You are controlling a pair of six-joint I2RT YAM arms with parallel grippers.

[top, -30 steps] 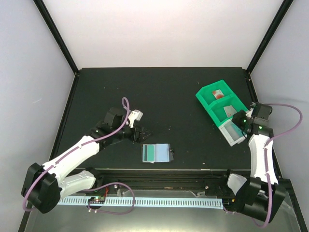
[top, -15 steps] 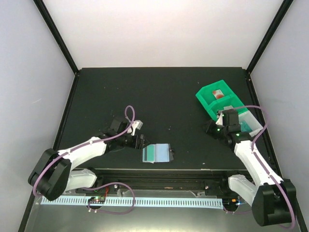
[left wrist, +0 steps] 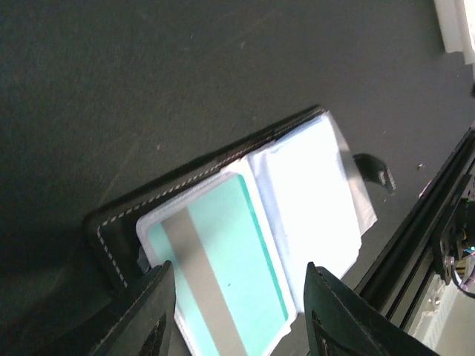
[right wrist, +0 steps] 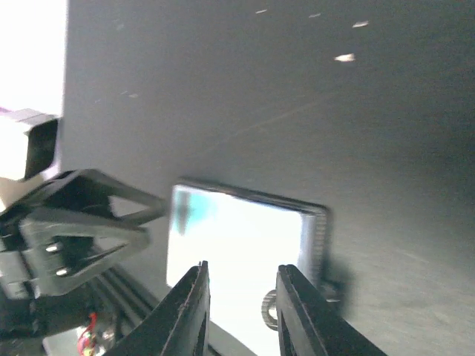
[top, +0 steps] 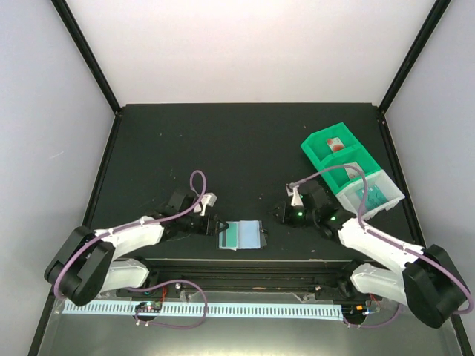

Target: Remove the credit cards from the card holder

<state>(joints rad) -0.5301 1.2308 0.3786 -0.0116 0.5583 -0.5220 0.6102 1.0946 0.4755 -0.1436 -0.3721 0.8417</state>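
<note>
The card holder (top: pixel 252 234) lies open near the table's front edge, black outside (left wrist: pixel 185 185) and pale inside. A teal credit card (left wrist: pixel 215 259) with a grey stripe sits in its left half (top: pixel 232 236). My left gripper (top: pixel 217 225) is at the holder's left end. In the left wrist view the left gripper (left wrist: pixel 239 267) is open, its fingers (left wrist: pixel 152 315) on either side of the teal card's end. My right gripper (top: pixel 280 213) hovers right of the holder, apart from it. It is narrowly open (right wrist: pixel 243 267) with nothing in it. A red credit card (top: pixel 335 144) lies in the green bin.
A green bin (top: pixel 323 156) and a clear tray (top: pixel 371 194) with something teal in it stand at the right. The holder's black clasp tab (left wrist: pixel 375 169) sticks out to the right.
My left gripper came down at the holder's left end and its jaws narrowed. My right arm swung left from the bins to just right of the holder.
</note>
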